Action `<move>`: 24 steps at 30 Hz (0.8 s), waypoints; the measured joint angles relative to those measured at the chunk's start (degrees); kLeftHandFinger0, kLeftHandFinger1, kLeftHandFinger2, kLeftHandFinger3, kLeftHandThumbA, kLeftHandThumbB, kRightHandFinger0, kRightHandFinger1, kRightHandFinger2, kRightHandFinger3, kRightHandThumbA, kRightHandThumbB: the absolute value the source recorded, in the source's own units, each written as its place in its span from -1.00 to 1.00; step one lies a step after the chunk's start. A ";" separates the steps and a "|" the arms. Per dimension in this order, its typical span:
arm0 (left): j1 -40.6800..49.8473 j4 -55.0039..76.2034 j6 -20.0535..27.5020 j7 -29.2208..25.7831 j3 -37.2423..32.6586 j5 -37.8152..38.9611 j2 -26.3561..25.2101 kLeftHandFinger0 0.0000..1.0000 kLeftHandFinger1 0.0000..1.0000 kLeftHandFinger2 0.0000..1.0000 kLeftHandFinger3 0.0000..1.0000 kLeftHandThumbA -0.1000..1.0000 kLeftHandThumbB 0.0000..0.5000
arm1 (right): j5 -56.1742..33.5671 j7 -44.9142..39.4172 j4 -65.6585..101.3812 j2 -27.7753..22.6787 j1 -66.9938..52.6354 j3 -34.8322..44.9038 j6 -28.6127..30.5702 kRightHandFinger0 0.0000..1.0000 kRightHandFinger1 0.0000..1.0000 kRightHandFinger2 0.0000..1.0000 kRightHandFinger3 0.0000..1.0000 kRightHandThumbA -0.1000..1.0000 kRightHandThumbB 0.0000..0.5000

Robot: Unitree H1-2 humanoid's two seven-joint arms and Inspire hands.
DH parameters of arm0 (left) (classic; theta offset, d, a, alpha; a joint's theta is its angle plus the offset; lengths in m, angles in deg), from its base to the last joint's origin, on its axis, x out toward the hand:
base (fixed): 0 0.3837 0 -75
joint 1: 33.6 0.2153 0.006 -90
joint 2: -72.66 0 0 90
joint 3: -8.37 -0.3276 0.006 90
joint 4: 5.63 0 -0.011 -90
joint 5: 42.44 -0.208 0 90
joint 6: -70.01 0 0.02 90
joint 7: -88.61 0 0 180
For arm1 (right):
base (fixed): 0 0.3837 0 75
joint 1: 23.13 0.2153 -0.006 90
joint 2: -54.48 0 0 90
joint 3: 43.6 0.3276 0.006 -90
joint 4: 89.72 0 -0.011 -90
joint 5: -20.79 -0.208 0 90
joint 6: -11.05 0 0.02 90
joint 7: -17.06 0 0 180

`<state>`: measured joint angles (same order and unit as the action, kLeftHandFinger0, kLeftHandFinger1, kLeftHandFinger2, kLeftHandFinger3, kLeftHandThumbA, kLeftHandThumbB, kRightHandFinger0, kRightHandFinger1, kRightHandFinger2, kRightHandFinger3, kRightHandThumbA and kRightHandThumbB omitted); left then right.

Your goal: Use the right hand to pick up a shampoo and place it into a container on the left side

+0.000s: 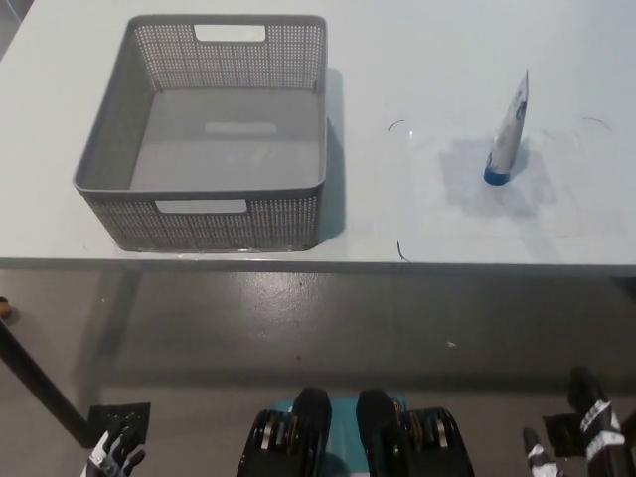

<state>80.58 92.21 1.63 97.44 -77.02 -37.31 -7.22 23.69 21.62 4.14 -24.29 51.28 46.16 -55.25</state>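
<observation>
The right hand [586, 437] is black and shows only at the bottom right corner of the head view, below the table edge and over the grey floor. Its fingertips [583, 388] point upward and stand apart, with nothing between them; the hand is open and empty.

The shampoo tube [506, 130] stands on the white table [417, 214], well above the right hand and slightly to its left as seen from the head view. The tube rests upright on its blue cap, with the flat crimped end at the top, leaning slightly to the right. It is well apart from the right hand, with the table edge between them.

The grey container [204, 212] sits on the left part of the table, far to the left of the right hand and well above it. It is a perforated basket with a cut-out handle in the near wall and another in the far wall. Its interior holds no items. The tube and the container are well apart.

The left hand [114, 455] is white and appears only partly at the lower left, over the floor at about table height. Its fingers stand apart; it is open and empty.
</observation>
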 measured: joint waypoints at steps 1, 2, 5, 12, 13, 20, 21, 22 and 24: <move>0.04 0.00 -0.07 0.00 -0.10 0.01 0.03 1.00 1.00 1.00 1.00 0.92 -0.82 | 0.27 0.10 0.47 0.01 0.64 0.29 0.01 1.00 1.00 1.00 1.00 0.49 -0.50; 0.12 -0.01 -0.16 0.00 -0.37 0.05 0.09 1.00 1.00 1.00 1.00 0.91 -0.79 | 0.75 0.30 1.52 0.02 1.87 1.02 0.00 1.00 1.00 1.00 1.00 0.53 -0.44; 0.47 0.02 -0.41 0.00 -0.93 0.07 0.22 1.00 1.00 1.00 1.00 0.92 -0.79 | 1.44 0.60 3.69 0.01 4.84 2.52 -0.04 1.00 1.00 1.00 1.00 0.56 -0.39; 2.00 0.04 -0.69 -0.01 -1.44 0.27 0.44 1.00 1.00 1.00 1.00 0.85 -0.90 | 4.02 1.14 6.97 -0.06 12.29 5.10 -2.33 1.00 1.00 1.00 1.00 0.88 0.27; 2.30 -0.12 -0.67 0.00 -1.51 0.37 0.43 1.00 1.00 1.00 1.00 0.84 -0.90 | 4.35 1.14 7.60 -0.31 14.22 5.53 -3.66 1.00 1.00 1.00 1.00 0.88 0.32; 3.57 -1.62 -0.62 0.02 -1.76 0.70 0.48 1.00 1.00 1.00 1.00 0.86 -0.85 | 4.70 1.05 6.76 -1.67 25.38 6.68 -11.74 1.00 1.00 1.00 1.00 0.73 0.33; 3.63 -1.62 -0.62 0.02 -1.78 0.70 0.48 1.00 1.00 1.00 1.00 0.86 -0.86 | 4.71 1.04 6.63 -1.74 26.01 6.67 -12.03 1.00 1.00 1.00 1.00 0.72 0.34; 4.05 -1.70 -0.60 0.02 -1.88 0.71 0.55 1.00 1.00 1.00 1.00 0.85 -0.87 | 4.83 1.02 5.35 -2.03 28.66 6.64 -14.19 1.00 1.00 1.00 1.00 0.73 0.31; 4.28 -1.92 -0.56 0.02 -1.94 0.73 0.62 1.00 1.00 1.00 1.00 0.85 -0.88 | 5.00 1.02 3.87 -2.24 31.14 6.60 -15.95 1.00 1.00 1.00 1.00 0.73 0.32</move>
<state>84.86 90.29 1.07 97.46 -78.96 -36.59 -6.60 28.69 22.64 8.02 -26.53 82.42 52.76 -71.20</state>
